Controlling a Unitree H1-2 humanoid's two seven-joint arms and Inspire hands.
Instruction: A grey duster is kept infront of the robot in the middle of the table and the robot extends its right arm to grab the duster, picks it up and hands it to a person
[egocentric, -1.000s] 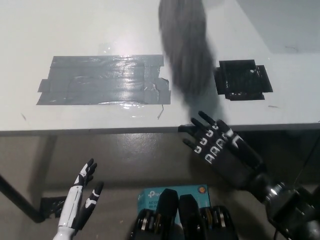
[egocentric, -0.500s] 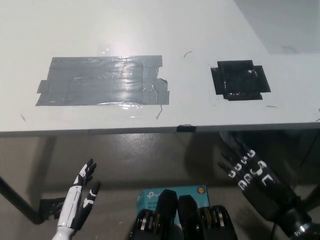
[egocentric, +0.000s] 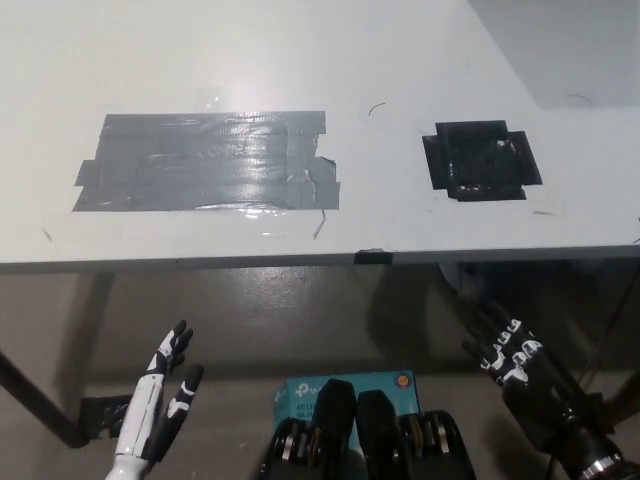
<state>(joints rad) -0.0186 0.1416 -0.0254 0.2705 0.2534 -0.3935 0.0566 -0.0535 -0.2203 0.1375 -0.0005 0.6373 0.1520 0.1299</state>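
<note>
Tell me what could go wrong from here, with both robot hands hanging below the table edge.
1. The black right hand sits under the table rim; if it lifts straight up, it may knock the edge.
2. No duster shows on the table, only a grey tape patch and a black tape patch, so a reach now would likely close on nothing.
3. The white left hand rests open, low near a table leg; swinging it could clip the leg.

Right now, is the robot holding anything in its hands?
No, nothing. The right hand hangs open below the table edge, and the left hand rests open at the lower left. No duster shows anywhere.
</note>
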